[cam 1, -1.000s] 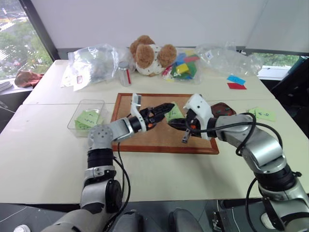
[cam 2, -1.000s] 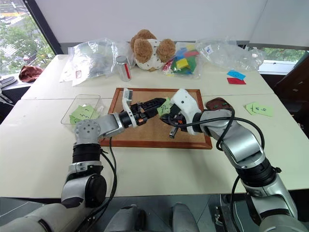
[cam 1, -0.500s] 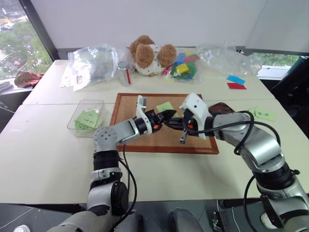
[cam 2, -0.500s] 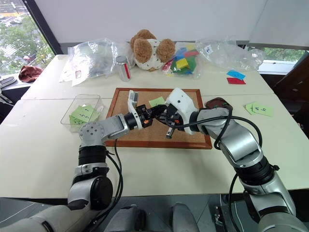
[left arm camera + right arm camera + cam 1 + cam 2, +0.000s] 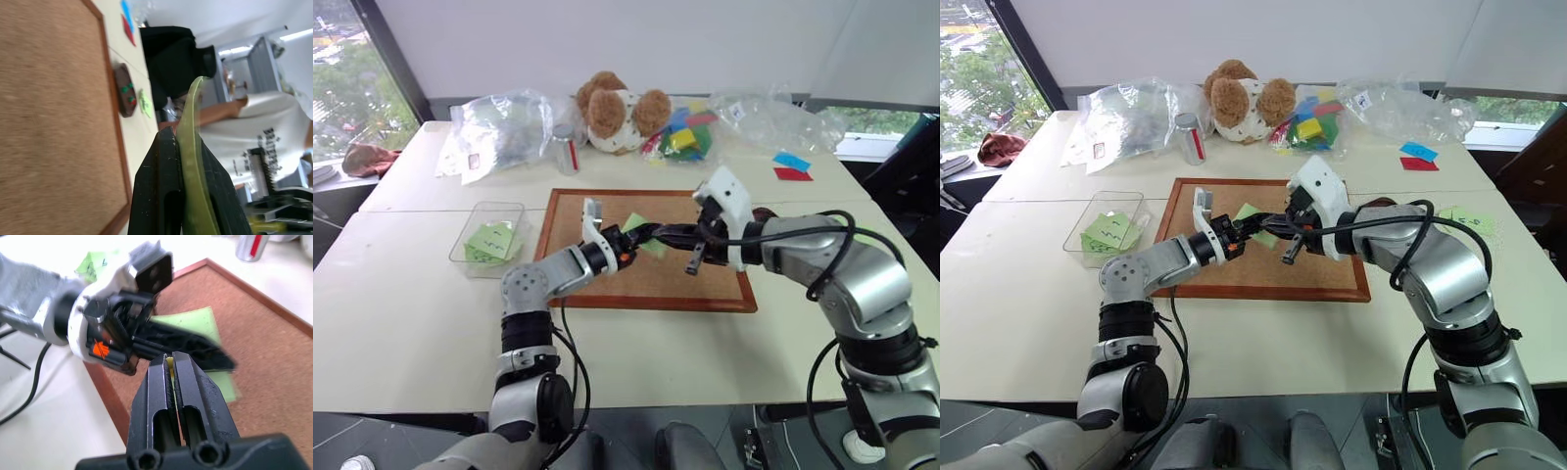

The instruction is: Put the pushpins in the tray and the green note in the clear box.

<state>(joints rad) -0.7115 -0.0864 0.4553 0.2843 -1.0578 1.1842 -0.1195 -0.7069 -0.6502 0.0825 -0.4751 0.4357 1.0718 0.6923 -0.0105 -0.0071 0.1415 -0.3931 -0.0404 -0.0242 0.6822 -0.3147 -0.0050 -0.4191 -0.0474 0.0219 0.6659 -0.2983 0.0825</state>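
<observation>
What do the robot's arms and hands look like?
Both arms are shiny silver-grey metal with black joint rings and black cables looping along them. Each wrist has a white casing. The left hand and the right hand each end in two slim black fingers, and the left wrist has a small orange mark.

Both head eyes look forward and down across the worktop [image 5: 401, 323] from above, sharing the corkboard [image 5: 651, 284], while each wrist camera sits close behind its own tool, sighting along the fingers over that board
</observation>
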